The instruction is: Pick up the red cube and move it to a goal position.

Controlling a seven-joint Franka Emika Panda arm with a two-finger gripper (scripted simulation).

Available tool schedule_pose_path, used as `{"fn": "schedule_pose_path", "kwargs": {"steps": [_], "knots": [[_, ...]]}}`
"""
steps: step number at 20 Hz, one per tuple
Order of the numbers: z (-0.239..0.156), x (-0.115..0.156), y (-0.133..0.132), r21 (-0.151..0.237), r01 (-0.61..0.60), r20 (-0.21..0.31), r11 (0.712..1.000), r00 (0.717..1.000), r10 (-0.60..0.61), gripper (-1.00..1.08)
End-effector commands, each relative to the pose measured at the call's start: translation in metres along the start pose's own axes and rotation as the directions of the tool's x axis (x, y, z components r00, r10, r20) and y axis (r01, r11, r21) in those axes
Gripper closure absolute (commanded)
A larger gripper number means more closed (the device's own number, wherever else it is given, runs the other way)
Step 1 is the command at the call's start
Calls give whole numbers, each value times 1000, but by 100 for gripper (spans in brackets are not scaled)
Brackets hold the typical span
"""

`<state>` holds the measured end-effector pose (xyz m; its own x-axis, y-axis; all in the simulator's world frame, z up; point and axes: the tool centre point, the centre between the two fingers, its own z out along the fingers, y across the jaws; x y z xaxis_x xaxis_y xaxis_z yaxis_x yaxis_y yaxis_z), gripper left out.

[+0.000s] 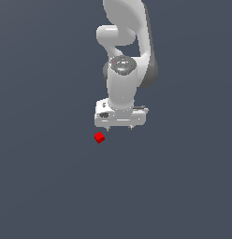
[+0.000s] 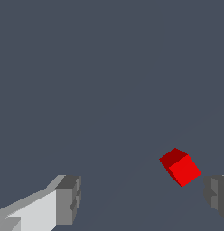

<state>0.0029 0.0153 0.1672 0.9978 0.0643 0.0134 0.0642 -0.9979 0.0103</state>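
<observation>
On flat grey ground (image 1: 47,186), one cube (image 1: 99,137): small, bright red, plain matte faces, sharp edges. Lies just beside gripper (image 1: 119,127), toward exterior view's left, not gripped. Wrist view: cube (image 2: 180,167) turned corner-on, near one grey blocky fingertip (image 2: 216,194), apart from it. Gripper (image 2: 143,198) spread wide, holding nothing. One white glossy arm (image 1: 121,81)
</observation>
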Motion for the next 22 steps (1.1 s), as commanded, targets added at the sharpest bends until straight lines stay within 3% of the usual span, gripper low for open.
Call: {"fn": "schedule_pose_path", "kwargs": {"steps": [1,11,22], "knots": [[0,0,0,0,0,0,1000,1000,0,-92],[13,-7,8,1,53,1,999,999,-53,-92],[57,-28,36,7,229,3,973,973,-229,-92]]}}
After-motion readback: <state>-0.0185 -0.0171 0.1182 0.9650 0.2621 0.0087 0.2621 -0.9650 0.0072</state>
